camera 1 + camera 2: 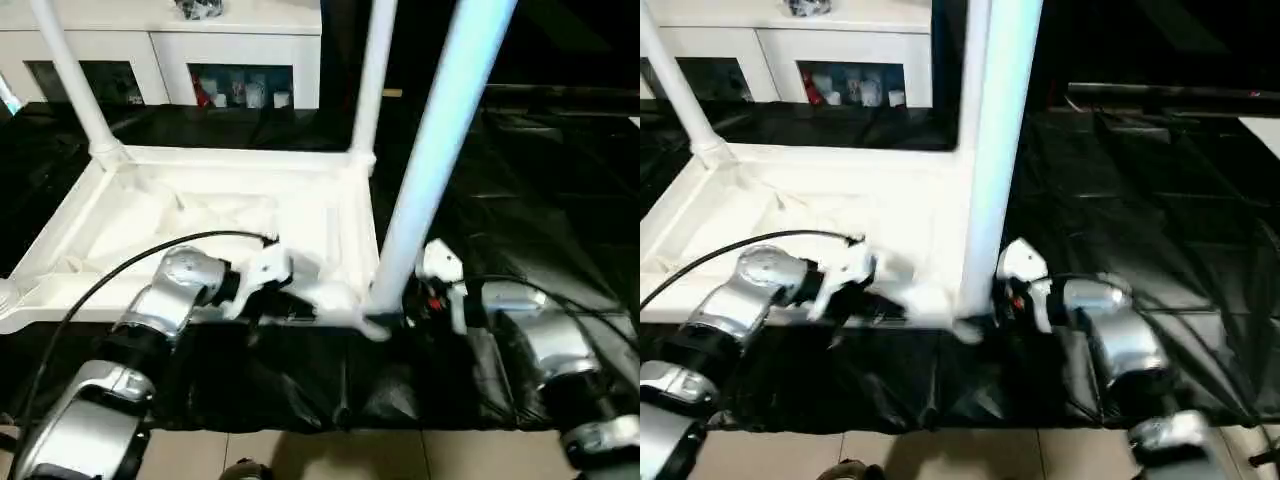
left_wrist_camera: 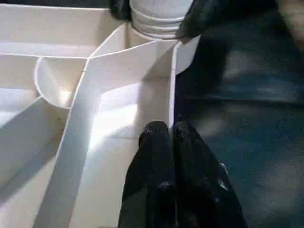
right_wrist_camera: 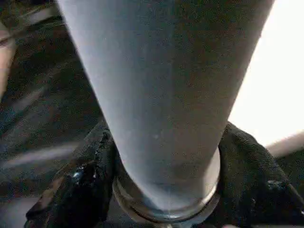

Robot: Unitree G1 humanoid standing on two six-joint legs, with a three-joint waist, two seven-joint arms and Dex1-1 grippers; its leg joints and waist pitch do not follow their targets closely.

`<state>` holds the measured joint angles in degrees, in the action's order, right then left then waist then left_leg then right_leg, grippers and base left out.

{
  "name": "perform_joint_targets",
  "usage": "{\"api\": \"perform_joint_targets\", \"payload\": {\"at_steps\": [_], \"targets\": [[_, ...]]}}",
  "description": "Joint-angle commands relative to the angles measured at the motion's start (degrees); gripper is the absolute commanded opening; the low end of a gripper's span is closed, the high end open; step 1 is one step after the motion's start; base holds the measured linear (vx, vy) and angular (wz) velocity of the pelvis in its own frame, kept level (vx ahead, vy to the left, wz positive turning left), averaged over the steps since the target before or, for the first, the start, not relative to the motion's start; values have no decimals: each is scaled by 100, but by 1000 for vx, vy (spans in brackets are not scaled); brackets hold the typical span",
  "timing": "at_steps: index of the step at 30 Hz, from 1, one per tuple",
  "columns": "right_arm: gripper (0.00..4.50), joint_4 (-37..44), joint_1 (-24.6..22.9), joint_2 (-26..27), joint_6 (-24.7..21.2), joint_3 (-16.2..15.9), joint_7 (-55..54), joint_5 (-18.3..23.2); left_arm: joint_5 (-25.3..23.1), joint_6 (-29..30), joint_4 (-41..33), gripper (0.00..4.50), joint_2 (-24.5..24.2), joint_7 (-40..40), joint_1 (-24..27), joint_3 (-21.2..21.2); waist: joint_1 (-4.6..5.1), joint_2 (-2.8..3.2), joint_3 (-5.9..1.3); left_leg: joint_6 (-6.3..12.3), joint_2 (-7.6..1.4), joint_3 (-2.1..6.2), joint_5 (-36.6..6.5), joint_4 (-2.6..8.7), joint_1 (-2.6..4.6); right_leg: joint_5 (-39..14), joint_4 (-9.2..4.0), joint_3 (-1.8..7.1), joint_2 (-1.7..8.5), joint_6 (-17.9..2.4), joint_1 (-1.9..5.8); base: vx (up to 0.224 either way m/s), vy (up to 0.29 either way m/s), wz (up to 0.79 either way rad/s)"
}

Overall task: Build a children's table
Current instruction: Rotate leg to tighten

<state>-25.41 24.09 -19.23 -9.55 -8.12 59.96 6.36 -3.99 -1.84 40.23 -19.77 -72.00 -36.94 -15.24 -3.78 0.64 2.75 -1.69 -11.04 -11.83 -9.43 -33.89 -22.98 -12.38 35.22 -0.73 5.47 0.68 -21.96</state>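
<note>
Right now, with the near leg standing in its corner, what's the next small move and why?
Probably close the right gripper snug on the near leg and twist it home: its fingers flank the leg's base at the tabletop corner, while the shut left gripper rests on the rim.

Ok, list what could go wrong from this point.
1. The right gripper straddles the near leg at its base; if that leg isn't fully seated in the corner socket, it may tip.
2. The left gripper, shut, rests on the tabletop rim; the upturned top could slide on the black cover.
</note>
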Motion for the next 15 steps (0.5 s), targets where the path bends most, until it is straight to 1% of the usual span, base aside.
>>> {"api": "perform_joint_targets", "payload": {"at_steps": [1,2,3,4,5,6,7,8,9,10,11,12,13,14,15], "targets": [[266,148,-88,347,-75,-240,-382,-31,-89,183,-74,0,308,700,-164,25,29,-54,-324,-81,-231,113,-1682,475,248,-1329,-455,102,260,-1293,71,0,0,0],[266,170,-119,569,-160,-151,-811,-72,-117,308,-152,0,466,940,-150,31,35,-29,-323,-126,-226,125,-1726,479,242,-1420,-459,104,263,-1249,75,0,0,0],[265,168,-134,781,-217,-84,-1183,-108,-158,404,-208,0,616,1181,-140,29,73,-38,-316,-200,-231,126,-1796,499,236,-1495,-472,114,254,-1180,55,0,0,0],[265,160,-138,997,-283,-24,-1551,-148,-198,495,-255,0,771,1422,-138,25,79,7,-325,-252,-221,151,-1863,507,240,-1552,-476,105,256,-1129,52,0,0,0],[265,141,-135,1195,-273,-25,-1874,-237,-233,584,-310,0,920,1630,-128,1,115,0,-316,-311,-224,145,-1938,527,241,-1549,-496,110,238,-1084,28,0,0,0],[265,96,-113,1308,-257,-29,-2090,-309,-269,614,-333,0,1004,1759,-123,-19,112,-12,-328,-328,-215,157,-1951,521,242,-1543,-491,100,238,-1064,42,0,0,0],[265,19,-71,1511,-221,-37,-2452,-419,-327,653,-358,0,1149,1972,-115,-57,127,9,-326,-326,-216,146,-1965,523,247,-1459,-506,111,230,-1044,26,0,0,0],[265,-12,-53,1592,-203,-41,-2586,-455,-347,663,-361,0,1205,2050,-112,-74,146,12,-330,-350,-203,148,-1963,521,236,-1397,-500,113,225,-1040,28,0,0,0],[265,-85,-4,1758,-135,-41,-2886,-537,-375,678,-373,0,1303,2150,-102,-109,145,9,-341,-331,-195,155,-1938,516,232,-1353,-496,107,228,-1031,46,0,0,0],[265,-140,49,1864,106,-119,-3100,-675,-400,654,-358,0,1394,2238,-107,-132,153,1,-340,-306,-199,148,-1882,513,228,-1264,-500,112,229,-1023,30,0,0,0],[321,-154,78,1920,286,-146,-3158,-704,-397,617,-335,0,1447,2238,-120,-145,161,17,-342,-302,-198,151,-1857,511,224,-1232,-496,113,233,-1026,33,0,0,0],[335,-120,81,1944,317,-82,-3123,-634,-378,590,-323,0,1472,2188,-127,-136,160,5,-355,-220,-184,142,-1745,491,212,-1068,-491,110,222,-1026,64,0,0,0],[335,-99,74,1936,293,-51,-3082,-594,-381,578,-318,0,1463,2186,-128,-132,160,5,-355,-220,-184,142,-1745,491,212,-1068,-491,110,222,-1026,64,0,0,0],[335,-57,59,1921,245,13,-3001,-516,-388,551,-307,0,1444,2182,-132,-124,152,22,-364,-135,-185,138,-1605,480,205,-839,-473,110,214,-1051,80,0,0,0],[342,94,12,1751,144,205,-2625,-256,-402,303,-275,0,1272,1950,-105,-154,152,33,-370,-59,-184,139,-1471,475,186,-597,-453,104,209,-1079,103,0,0,0]]}}
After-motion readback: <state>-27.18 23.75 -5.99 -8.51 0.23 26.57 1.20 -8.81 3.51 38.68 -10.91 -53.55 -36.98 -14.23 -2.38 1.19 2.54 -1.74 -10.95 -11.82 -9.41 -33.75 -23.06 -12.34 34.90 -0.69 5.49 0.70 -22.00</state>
